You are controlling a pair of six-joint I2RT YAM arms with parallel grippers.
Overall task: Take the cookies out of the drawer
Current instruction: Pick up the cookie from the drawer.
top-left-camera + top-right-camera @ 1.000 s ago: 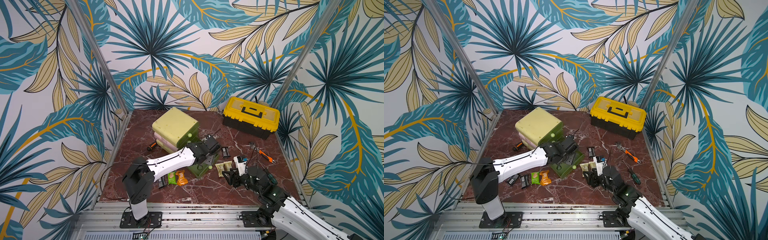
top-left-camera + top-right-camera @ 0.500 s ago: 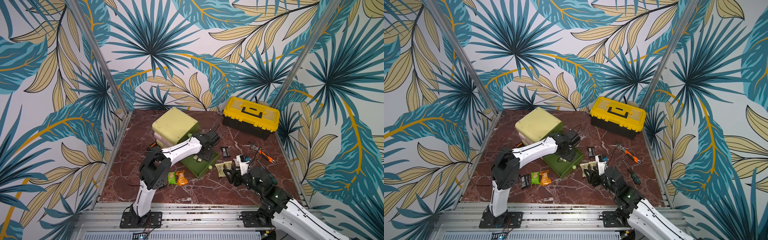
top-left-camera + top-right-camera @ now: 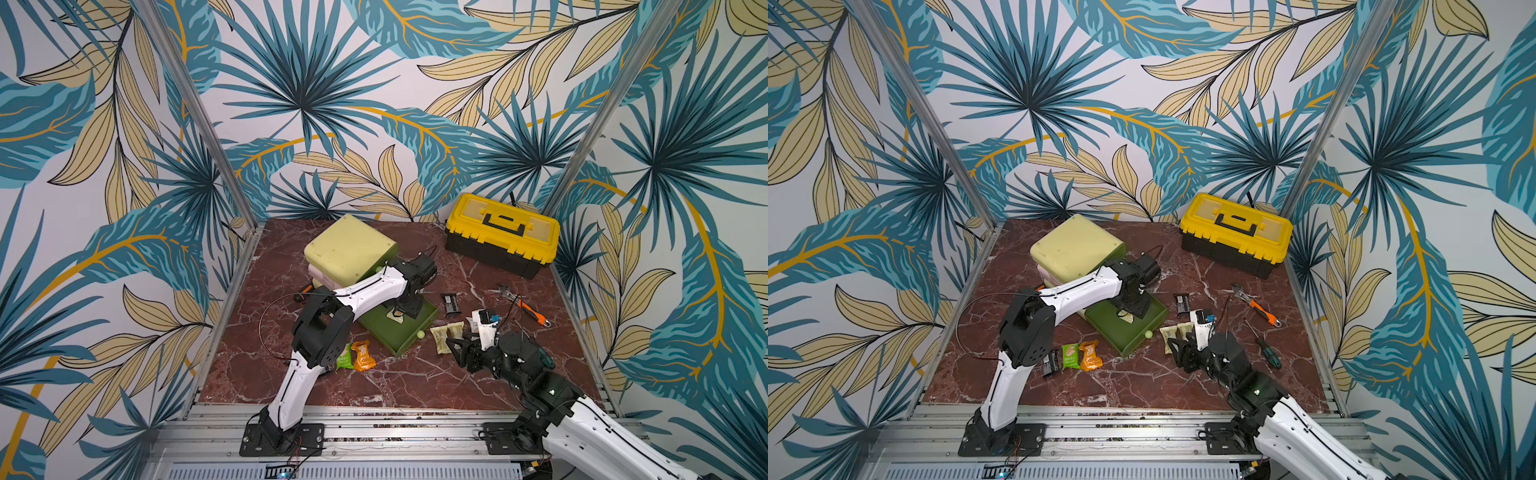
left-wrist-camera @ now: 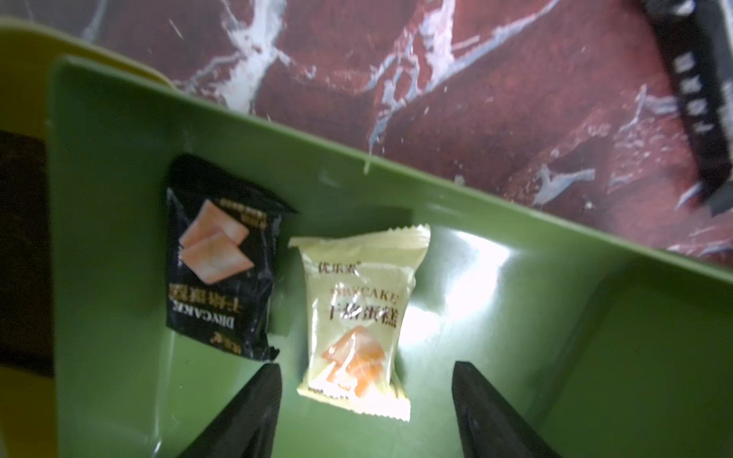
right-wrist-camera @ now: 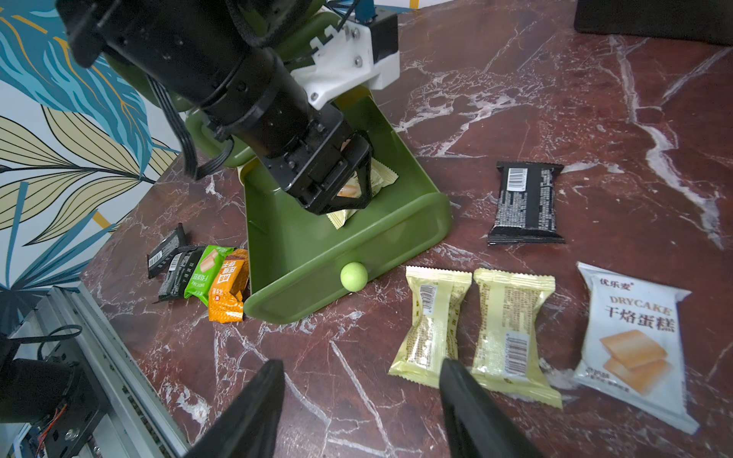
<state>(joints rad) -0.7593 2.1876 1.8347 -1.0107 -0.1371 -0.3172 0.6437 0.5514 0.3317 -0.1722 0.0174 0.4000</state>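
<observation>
The green drawer (image 3: 401,338) stands pulled out on the marble table. Inside it lie two cookies, a black packet (image 4: 222,273) and a cream-yellow packet (image 4: 357,317). My left gripper (image 4: 367,380) hangs open inside the drawer, its fingertips either side of the cream-yellow packet's near end without touching it. In a top view the left gripper (image 3: 405,309) hides much of both packets. My right gripper (image 5: 361,380) is open and empty above bare table, beside two cream-yellow packets (image 5: 432,321). More cookies lie out on the table: a white packet (image 5: 634,341), a black packet (image 5: 527,202), and green (image 5: 210,273) and orange (image 5: 230,289) packets.
The yellow-green drawer cabinet (image 3: 349,249) stands behind the drawer. A yellow and black toolbox (image 3: 503,232) sits at the back right. An orange-handled wrench (image 3: 523,305) and a green screwdriver (image 3: 1268,353) lie near the right edge. The drawer's front has a round green knob (image 5: 353,277).
The left arm's elbow has sunk forward and swung to the right, while its gripper stayed over the drawer and came down over the cream-yellow packet. The right arm has hardly moved.
</observation>
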